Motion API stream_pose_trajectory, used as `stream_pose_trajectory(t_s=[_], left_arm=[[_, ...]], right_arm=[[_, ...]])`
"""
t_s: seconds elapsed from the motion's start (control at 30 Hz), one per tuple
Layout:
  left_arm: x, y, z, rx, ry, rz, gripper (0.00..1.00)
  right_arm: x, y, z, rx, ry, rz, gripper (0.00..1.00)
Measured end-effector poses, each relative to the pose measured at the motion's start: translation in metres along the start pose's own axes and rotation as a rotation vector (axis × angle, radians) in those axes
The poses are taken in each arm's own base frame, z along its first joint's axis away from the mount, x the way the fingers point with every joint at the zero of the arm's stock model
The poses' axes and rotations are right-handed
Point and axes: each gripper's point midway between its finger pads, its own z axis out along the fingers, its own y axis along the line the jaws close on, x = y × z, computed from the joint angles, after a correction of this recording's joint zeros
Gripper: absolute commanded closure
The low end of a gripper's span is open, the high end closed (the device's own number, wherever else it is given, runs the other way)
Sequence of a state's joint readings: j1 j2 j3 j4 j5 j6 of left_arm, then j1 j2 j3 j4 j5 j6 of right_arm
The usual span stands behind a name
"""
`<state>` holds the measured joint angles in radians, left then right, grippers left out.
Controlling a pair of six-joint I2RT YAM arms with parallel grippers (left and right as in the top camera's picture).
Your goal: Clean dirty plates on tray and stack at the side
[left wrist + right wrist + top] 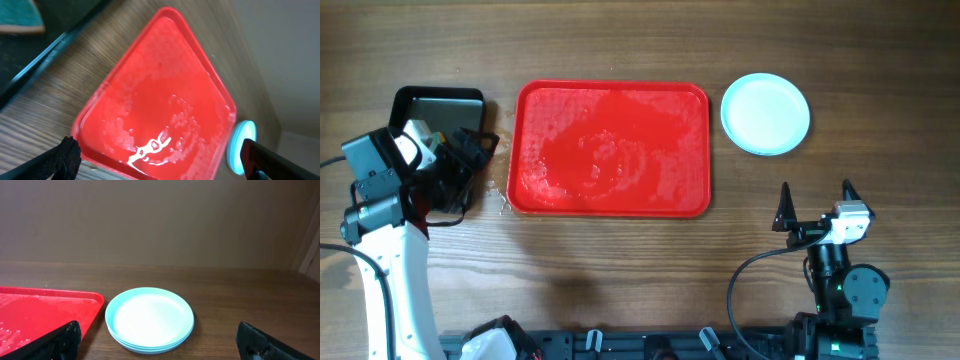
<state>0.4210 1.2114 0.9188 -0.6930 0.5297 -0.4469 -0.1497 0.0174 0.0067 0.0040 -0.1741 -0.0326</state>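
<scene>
The pale-blue plates sit in one stack on the wood to the right of the red tray. The stack also shows in the right wrist view and at the edge of the left wrist view. The tray holds no plates and its wet surface glistens. My left gripper is open and empty at the tray's left edge, over the black tray. My right gripper is open and empty, near the front right of the table, pointing at the stack.
A black tray stands left of the red tray, with a sponge on it seen in the left wrist view. Small water drops lie on the wood by the red tray's front left corner.
</scene>
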Motion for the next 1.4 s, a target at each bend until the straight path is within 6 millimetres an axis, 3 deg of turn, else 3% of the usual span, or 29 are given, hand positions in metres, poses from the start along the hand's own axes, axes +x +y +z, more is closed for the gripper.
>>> stream_pose_trajectory(t_s=[0.1, 0.17, 0.2, 0.27, 0.37, 0.43, 0.57, 0.73, 0.97, 1.4], left_arm=[[-0.002, 0.0, -0.008, -0.018, -0.046, 0.064, 0.0], [0.002, -0.018, -0.014, 0.033, -0.127, 0.276, 0.0], [0.017, -0.035, -0.021, 0.089, -0.181, 0.478, 0.0], [0.035, -0.048, -0.028, 0.143, -0.253, 0.698, 0.0], [0.068, -0.044, -0.029, 0.2, -0.356, 0.954, 0.0], [0.079, -0.034, -0.025, 0.213, -0.416, 1.022, 0.0], [0.085, -0.002, -0.012, 0.171, -0.528, 0.975, 0.0], [0.09, 0.014, -0.002, 0.166, -0.608, 0.941, 0.0], [0.077, 0.011, -0.017, 0.16, -0.721, 0.812, 0.0], [0.076, 0.002, -0.028, 0.182, -0.782, 0.818, 0.0]], right_arm=[[0.0, 0.0, 0.0, 0.0, 0.0, 0.0, 0.0], [-0.001, 0.0, 0.0, 0.001, -0.003, 0.0, 0.0], [-0.001, 0.0, 0.0, 0.001, -0.004, -0.001, 0.0], [-0.001, -0.001, 0.0, 0.004, -0.005, -0.001, 0.0], [-0.001, -0.001, 0.0, 0.004, -0.004, -0.001, 0.0], [-0.001, -0.001, 0.0, 0.006, -0.004, -0.001, 0.0], [-0.001, -0.001, 0.0, 0.006, -0.005, -0.001, 0.0], [-0.001, -0.001, 0.0, 0.006, -0.004, -0.002, 0.0], [-0.001, -0.001, 0.0, 0.006, -0.004, -0.008, 0.0], [-0.001, -0.001, 0.0, 0.006, -0.004, -0.008, 0.0]])
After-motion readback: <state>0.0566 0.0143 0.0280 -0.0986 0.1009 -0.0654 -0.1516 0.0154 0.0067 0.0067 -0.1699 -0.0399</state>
